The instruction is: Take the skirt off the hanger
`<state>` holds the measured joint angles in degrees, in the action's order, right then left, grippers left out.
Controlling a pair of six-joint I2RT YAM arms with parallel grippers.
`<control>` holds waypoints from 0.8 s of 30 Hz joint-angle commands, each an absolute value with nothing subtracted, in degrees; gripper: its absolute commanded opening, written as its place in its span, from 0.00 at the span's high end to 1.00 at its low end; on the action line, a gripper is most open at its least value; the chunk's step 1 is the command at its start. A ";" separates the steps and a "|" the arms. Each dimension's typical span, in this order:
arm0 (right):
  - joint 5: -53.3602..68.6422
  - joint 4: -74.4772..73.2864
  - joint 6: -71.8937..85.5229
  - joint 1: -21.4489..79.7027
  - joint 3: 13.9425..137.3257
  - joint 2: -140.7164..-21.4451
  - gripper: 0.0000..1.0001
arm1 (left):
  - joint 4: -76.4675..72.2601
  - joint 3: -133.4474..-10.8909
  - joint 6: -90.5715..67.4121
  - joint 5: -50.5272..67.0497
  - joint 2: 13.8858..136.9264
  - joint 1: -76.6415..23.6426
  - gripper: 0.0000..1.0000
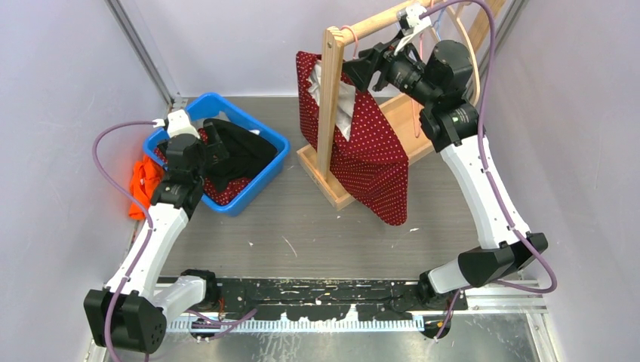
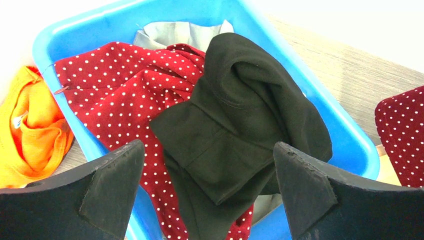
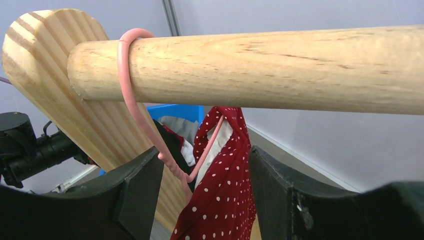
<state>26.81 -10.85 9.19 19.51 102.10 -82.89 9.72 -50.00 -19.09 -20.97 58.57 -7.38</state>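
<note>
A red skirt with white dots [image 1: 362, 143] hangs on a pink hanger [image 1: 349, 35] hooked over the wooden rail [image 1: 377, 24] of the rack. In the right wrist view the pink hanger [image 3: 135, 107] loops over the rail [image 3: 250, 65] and the skirt [image 3: 222, 195] hangs between my fingers. My right gripper [image 1: 361, 69] [image 3: 205, 185] is open just below the rail, its jaws either side of the hanger neck and skirt top. My left gripper [image 1: 215, 147] [image 2: 210, 195] is open and empty above the blue bin [image 1: 268, 162].
The blue bin [image 2: 345, 145] holds a black garment [image 2: 240, 125], a red dotted garment [image 2: 115, 85] and grey cloth. An orange cloth [image 1: 143, 181] [image 2: 30, 130] lies left of the bin. The rack's wooden upright [image 1: 330, 98] and base [image 1: 324, 177] stand mid-table. Walls close in on both sides.
</note>
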 commanded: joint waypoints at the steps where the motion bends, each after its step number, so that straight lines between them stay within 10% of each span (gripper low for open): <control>1: 27.68 -9.17 9.76 20.12 104.86 -83.26 0.33 | 7.82 -49.89 -18.46 -21.89 57.02 -7.56 0.01; 8: 27.73 -9.18 9.84 20.38 104.24 -83.65 0.40 | 7.67 -49.98 -18.30 -21.93 57.07 -7.51 0.01; 20: 27.37 -8.70 9.95 20.39 104.54 -83.85 0.98 | 7.64 -49.95 -18.20 -21.99 57.19 -7.56 0.01; 24: 27.85 -8.86 9.78 20.40 105.14 -83.68 0.99 | 7.72 -49.81 -18.28 -22.17 56.90 -7.56 0.01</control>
<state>27.70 -11.09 9.28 20.29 102.63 -84.05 9.72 -49.78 -19.05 -21.04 58.46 -7.38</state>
